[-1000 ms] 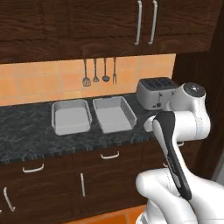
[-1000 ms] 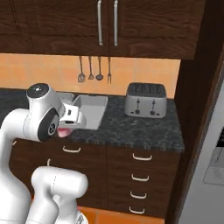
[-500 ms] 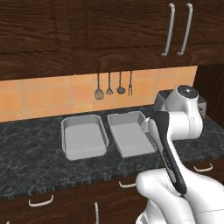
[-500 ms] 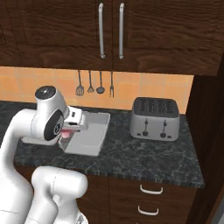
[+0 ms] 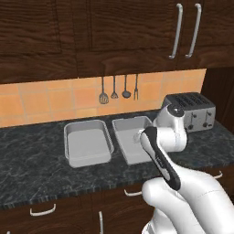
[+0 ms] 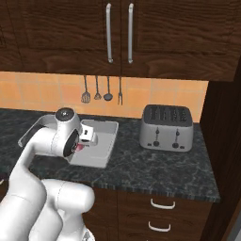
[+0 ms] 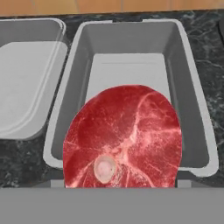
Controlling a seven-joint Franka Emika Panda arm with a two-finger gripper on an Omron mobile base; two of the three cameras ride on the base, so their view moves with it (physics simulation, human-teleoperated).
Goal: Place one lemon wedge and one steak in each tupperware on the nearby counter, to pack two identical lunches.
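The fingers [image 6: 79, 147] are gripping the steak [image 7: 122, 138] wide and hovering it over the near end of the right tray [image 7: 131, 61], whose long axis is running straight ahead on the table [image 5: 32, 178].

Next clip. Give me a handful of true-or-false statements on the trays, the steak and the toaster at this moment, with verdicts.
1. Two tupperware trays sit side by side on the counter. True: left tray, right tray.
2. The steak hangs in front of the hand camera, over the right tray. True.
3. The left tray already holds a lemon wedge. False: its floor is bare.
4. The toaster stands between the two trays. False: it stands apart, to the right of both.
5. Utensils hang on the tiled wall behind the trays. True.
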